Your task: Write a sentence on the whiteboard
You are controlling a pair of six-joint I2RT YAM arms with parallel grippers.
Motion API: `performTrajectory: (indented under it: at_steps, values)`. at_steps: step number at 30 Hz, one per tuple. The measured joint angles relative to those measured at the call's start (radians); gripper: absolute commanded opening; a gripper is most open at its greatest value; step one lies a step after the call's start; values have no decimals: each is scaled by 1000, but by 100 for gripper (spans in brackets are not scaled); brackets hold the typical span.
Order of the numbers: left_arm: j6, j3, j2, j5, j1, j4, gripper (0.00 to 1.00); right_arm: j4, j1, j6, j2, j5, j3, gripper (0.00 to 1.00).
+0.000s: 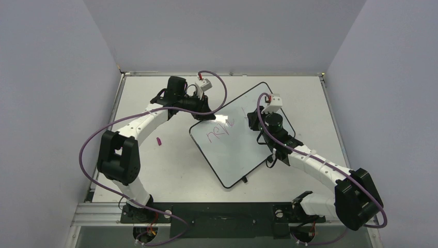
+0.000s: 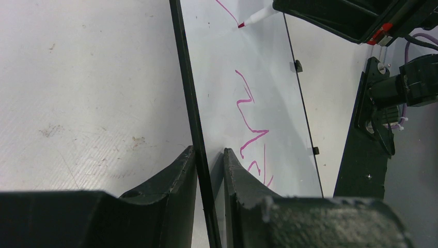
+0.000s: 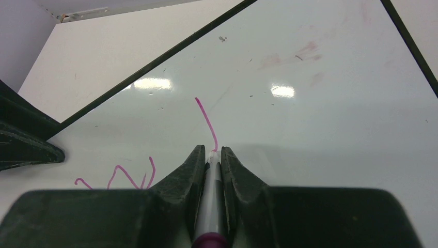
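From above, one whiteboard [image 1: 232, 155] lies askew on the table [image 1: 170, 170], right of centre. It carries a single line of the sentence [image 1: 219, 132]. The left gripper [image 1: 205, 112] is at its far-left edge and the right gripper [image 1: 254, 122] is over it. One pink cap [image 1: 159, 140] lies to the left.

Left wrist: both fingers [image 2: 175, 175] pinch the board's black frame [image 2: 192, 103].

Right wrist: the jaws are closed tight on one marker [image 3: 209, 196], its tip touching the board at a stroke's end.

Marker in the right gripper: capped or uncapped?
Uncapped: the marker shows a bare tip on the whiteboard, at the pink stroke's end.
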Motion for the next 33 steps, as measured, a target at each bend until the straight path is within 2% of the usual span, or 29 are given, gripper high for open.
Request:
performTrajectory:
  at_steps: [17,25,33]
  values:
    - [0,-5,-7,-2,-1,2,0,-35,48,2,0,-5,32,0]
    - [0,-6,-8,-2,-2,5,0,-48,50,0,7,0,146,0]
    - [0,-7,-8,-2,-2,6,0,-43,30,0,92,8,250,0]
